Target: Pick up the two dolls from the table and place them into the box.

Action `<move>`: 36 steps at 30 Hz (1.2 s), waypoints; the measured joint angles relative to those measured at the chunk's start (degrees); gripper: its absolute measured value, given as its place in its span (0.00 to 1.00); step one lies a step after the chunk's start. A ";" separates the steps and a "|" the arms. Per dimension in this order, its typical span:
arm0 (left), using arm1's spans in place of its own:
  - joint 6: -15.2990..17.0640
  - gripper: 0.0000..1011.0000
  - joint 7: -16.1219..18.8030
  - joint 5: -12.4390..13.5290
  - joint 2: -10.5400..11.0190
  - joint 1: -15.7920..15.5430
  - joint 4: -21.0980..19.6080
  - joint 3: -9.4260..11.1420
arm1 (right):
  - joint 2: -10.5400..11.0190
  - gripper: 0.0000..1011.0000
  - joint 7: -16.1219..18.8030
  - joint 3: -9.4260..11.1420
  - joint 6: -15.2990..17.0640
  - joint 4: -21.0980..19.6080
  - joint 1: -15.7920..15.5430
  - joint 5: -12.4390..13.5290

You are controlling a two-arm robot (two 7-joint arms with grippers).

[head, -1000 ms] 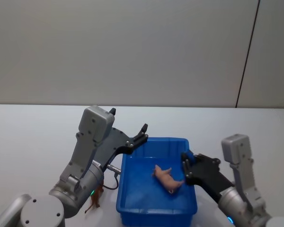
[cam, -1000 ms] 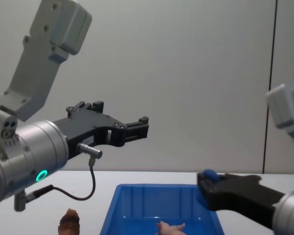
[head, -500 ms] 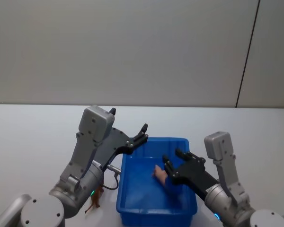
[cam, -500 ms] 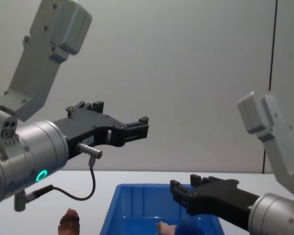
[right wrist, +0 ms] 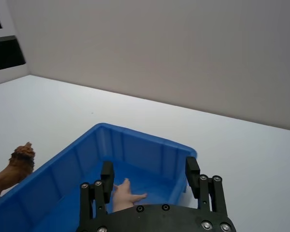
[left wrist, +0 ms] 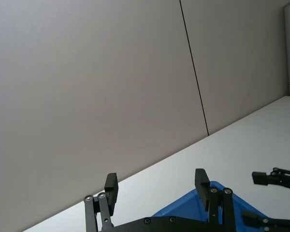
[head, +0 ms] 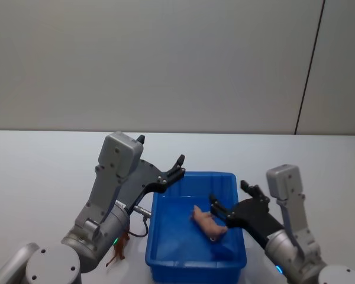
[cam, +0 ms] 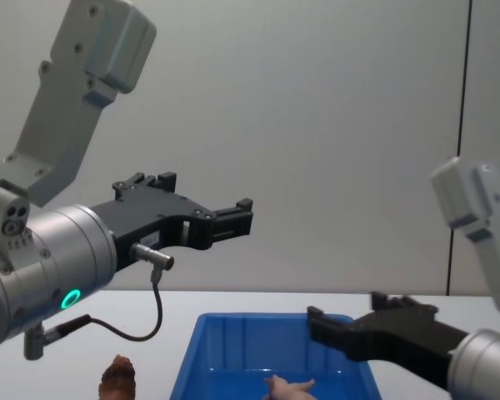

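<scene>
Head view first: the left hand [head: 161, 151] is up high over the back-left corner of the box [head: 192, 176], fingers spread wide and gripping nothing. Over on the other side, the right hand [head: 228, 192] reaches in above the right half of the box, fingers parted and empty. Right below and just beside it lies the pink doll [head: 206, 222], flat on the box floor, limbs splayed. And there's the brown doll [head: 118, 248], out on the white bench [head: 35, 171], just beside the box's front-left corner, partly tucked behind the left arm.

Left wrist view now: the two black fingers stand well apart with only wall and bench between them. A blue corner of the box peeks in beyond them, and the right hand shows farther off.

Right wrist view: its own fingers are wide open over the box, and the pink doll lies on the blue floor in the gap between them, not touched. The brown doll sits outside the box wall on the bench, tuft up.

Chest view: the left hand hangs well above the bench, open. The right hand comes in low over the box rim, fingers apart. The pink doll is inside the box, the brown doll outside to the left.
</scene>
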 joint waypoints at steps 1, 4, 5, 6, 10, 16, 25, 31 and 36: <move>0.00 0.99 0.00 0.00 0.00 0.00 0.00 0.00 | 0.12 0.88 -0.47 0.10 -0.06 -0.30 -0.23 0.06; 0.00 0.99 0.00 0.00 0.00 0.00 0.00 0.00 | 0.82 0.95 -2.32 0.64 -0.24 -1.75 -1.32 0.37; 0.00 0.99 0.00 0.00 0.00 0.00 0.00 0.00 | 0.97 0.97 -2.86 0.75 -0.29 -2.08 -1.56 0.48; 0.00 0.99 0.00 0.00 0.00 0.00 0.00 0.00 | 1.32 0.99 -3.60 1.00 -0.33 -2.81 -2.09 0.60; 0.00 0.99 0.00 0.00 0.00 0.00 0.00 0.00 | 2.17 0.99 -5.48 1.59 -0.47 -4.48 -3.39 1.04; 0.00 0.99 0.00 0.00 0.00 0.00 0.00 0.00 | 3.07 0.99 -7.43 2.22 -0.61 -6.27 -4.77 1.53; 0.22 0.99 0.16 -0.02 -0.02 0.13 -0.05 -0.09 | 4.05 0.99 -9.40 2.90 -0.73 -8.17 -6.23 2.00; 1.32 0.99 1.21 -0.69 0.17 0.52 -0.48 -0.36 | 4.32 0.99 -9.93 3.09 -0.76 -8.73 -6.63 2.16; 2.69 0.99 2.36 -1.74 0.43 0.98 -0.92 -0.73 | 4.47 0.99 -10.25 3.18 -0.79 -9.03 -6.88 2.24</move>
